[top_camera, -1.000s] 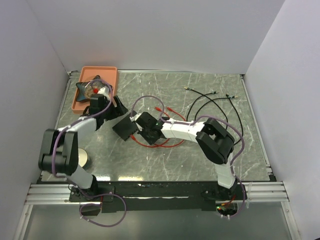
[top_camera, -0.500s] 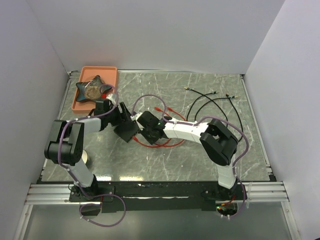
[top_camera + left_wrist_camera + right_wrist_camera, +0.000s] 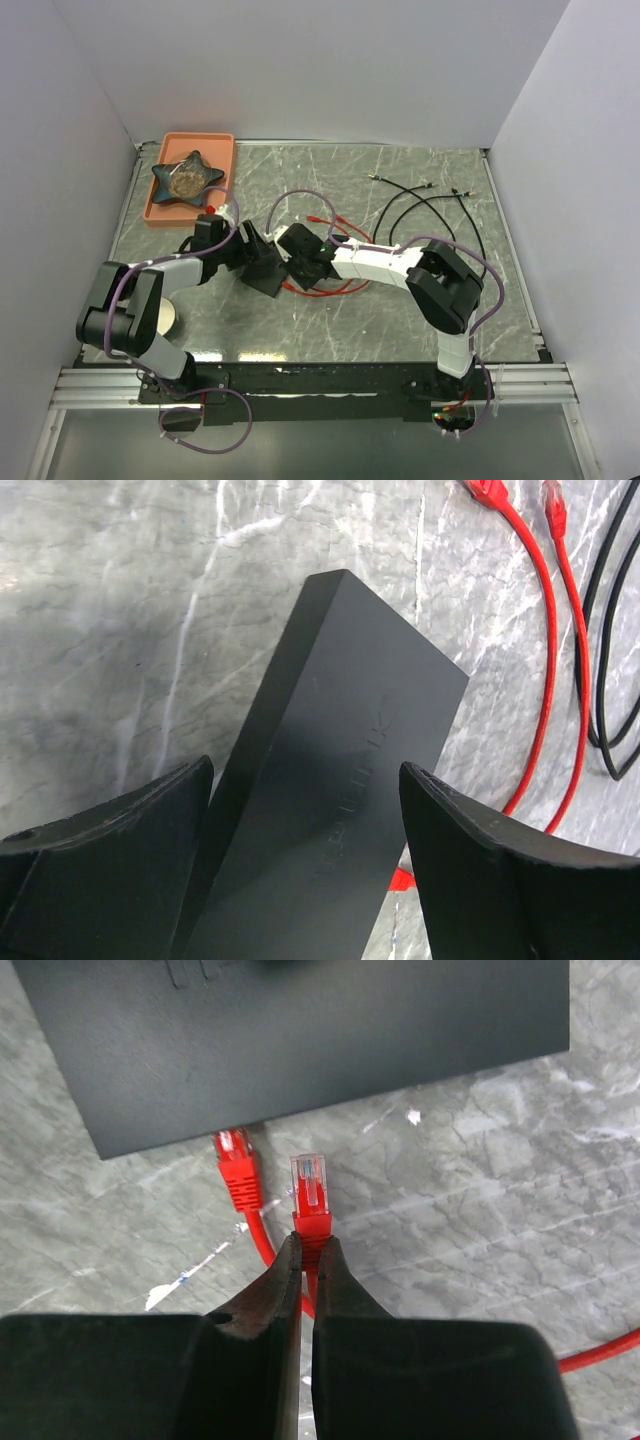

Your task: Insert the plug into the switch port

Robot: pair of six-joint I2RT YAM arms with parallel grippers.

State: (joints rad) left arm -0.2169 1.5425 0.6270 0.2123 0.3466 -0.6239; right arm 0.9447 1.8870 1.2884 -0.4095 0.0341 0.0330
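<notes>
The switch (image 3: pixel 340 750) is a flat matte-black box lying on the marble table; it also shows in the top view (image 3: pixel 266 270) and at the top of the right wrist view (image 3: pixel 300 1040). My left gripper (image 3: pixel 305 810) is open, one finger on each long side of the switch. My right gripper (image 3: pixel 308 1245) is shut on the red plug (image 3: pixel 310 1188), whose clear tip points at the switch's near edge, a short gap away. A second red plug (image 3: pixel 236 1165) lies with its tip at that same edge. The sockets are hidden.
An orange tray (image 3: pixel 152 208) with a dark star-shaped dish (image 3: pixel 186 175) stands at the back left. Red cable (image 3: pixel 335 290) loops beside the right gripper (image 3: pixel 302 262). Thin black cables (image 3: pixel 420 210) lie at the back right. A pale round object (image 3: pixel 166 318) sits by the left arm.
My left gripper has moved from beside the tray to the switch and now straddles it. The switch has shifted slightly right and nearer. The right gripper stays shut on the plug.
</notes>
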